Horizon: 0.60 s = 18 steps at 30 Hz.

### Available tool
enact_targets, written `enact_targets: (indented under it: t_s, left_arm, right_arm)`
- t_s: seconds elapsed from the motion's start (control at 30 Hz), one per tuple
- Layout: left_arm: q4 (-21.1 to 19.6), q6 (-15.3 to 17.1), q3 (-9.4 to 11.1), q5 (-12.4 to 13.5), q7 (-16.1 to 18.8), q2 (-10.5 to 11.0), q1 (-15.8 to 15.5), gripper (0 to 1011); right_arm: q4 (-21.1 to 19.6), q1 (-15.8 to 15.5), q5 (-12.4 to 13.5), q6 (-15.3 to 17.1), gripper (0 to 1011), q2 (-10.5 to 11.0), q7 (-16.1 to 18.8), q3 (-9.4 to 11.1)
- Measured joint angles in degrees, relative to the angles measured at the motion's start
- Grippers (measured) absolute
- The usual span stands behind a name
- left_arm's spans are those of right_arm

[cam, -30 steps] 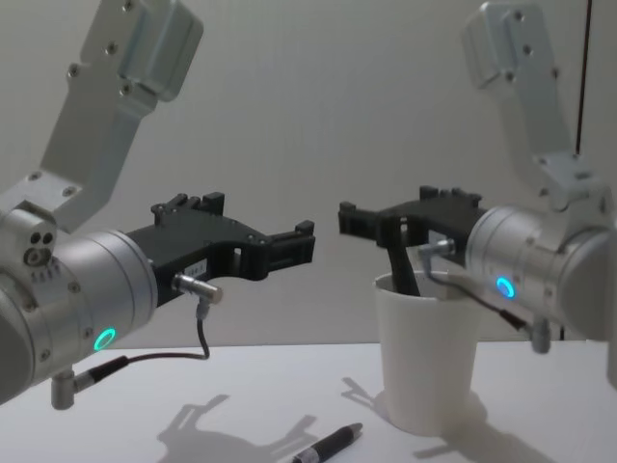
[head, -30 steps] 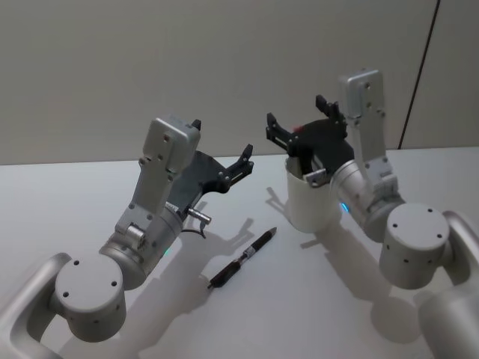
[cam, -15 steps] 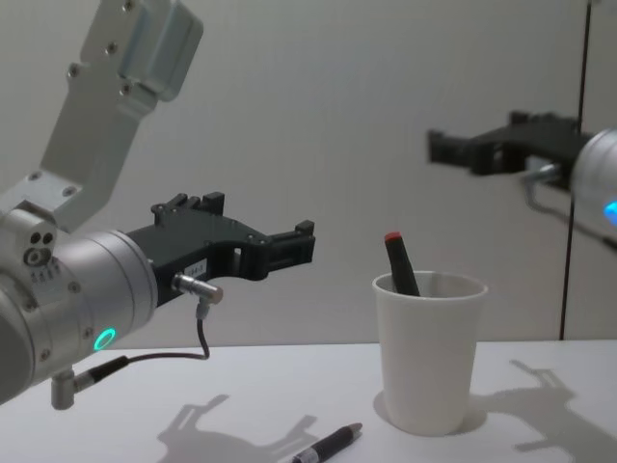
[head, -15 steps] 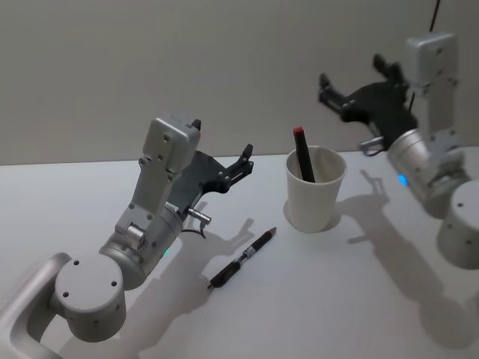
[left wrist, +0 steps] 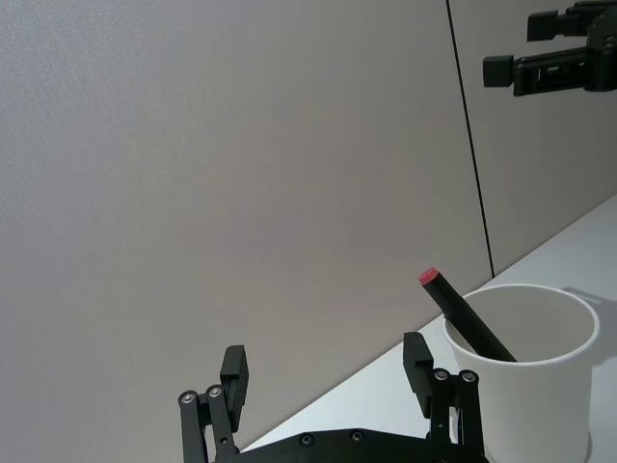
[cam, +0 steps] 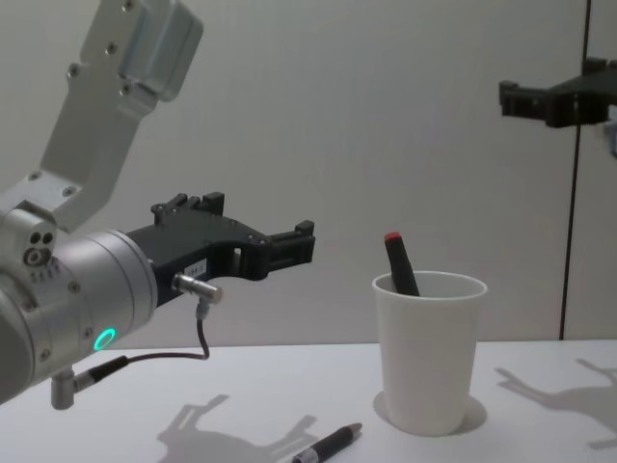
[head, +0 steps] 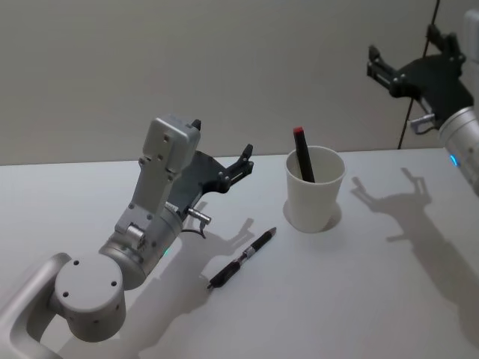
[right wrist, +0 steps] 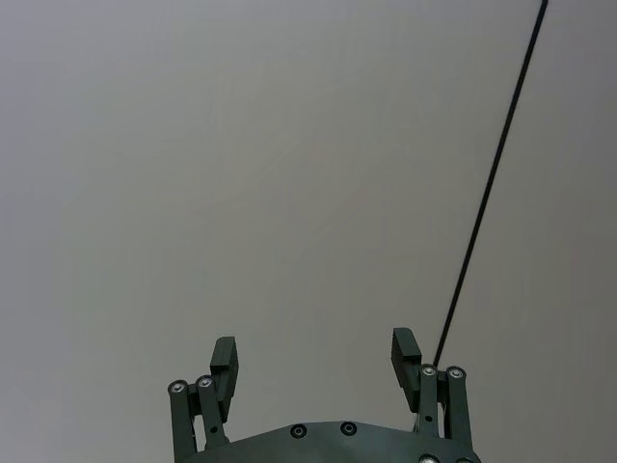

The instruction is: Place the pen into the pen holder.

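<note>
Right gripper [head: 408, 56] has risen farther up and right, well clear of the cup [head: 314, 198], fingers apart, empty. Red-capped pen [head: 302, 153] stays leaning inside cup. Second pen [head: 243, 258] unmoved on table [head: 337, 299]. Left gripper [head: 221, 138] unchanged, fingers apart.

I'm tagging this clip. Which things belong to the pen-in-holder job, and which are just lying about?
Job: white paper cup pen holder; red-capped pen standing in it; black pen lying loose; open left gripper; open right gripper, held high.
Just there: table; wall behind.

Red-tipped pen [head: 301, 154] leans in white pen holder [head: 314, 203].
</note>
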Motion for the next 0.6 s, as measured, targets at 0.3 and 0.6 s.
enact_targets:
  t_s: [0.3,0.6]
  left_arm:
    - [0.0,0.0,0.0,0.0,0.0,0.0,0.0,1001]
    - [0.0,0.0,0.0,0.0,0.0,0.0,0.0,1001]
  right_arm:
    - [-0.3,0.1,-0.3,0.0,1001,0.2,1.2,0.1]
    - [-0.3,0.8,0.1,0.9,1001,0.2,6.6,-0.5]
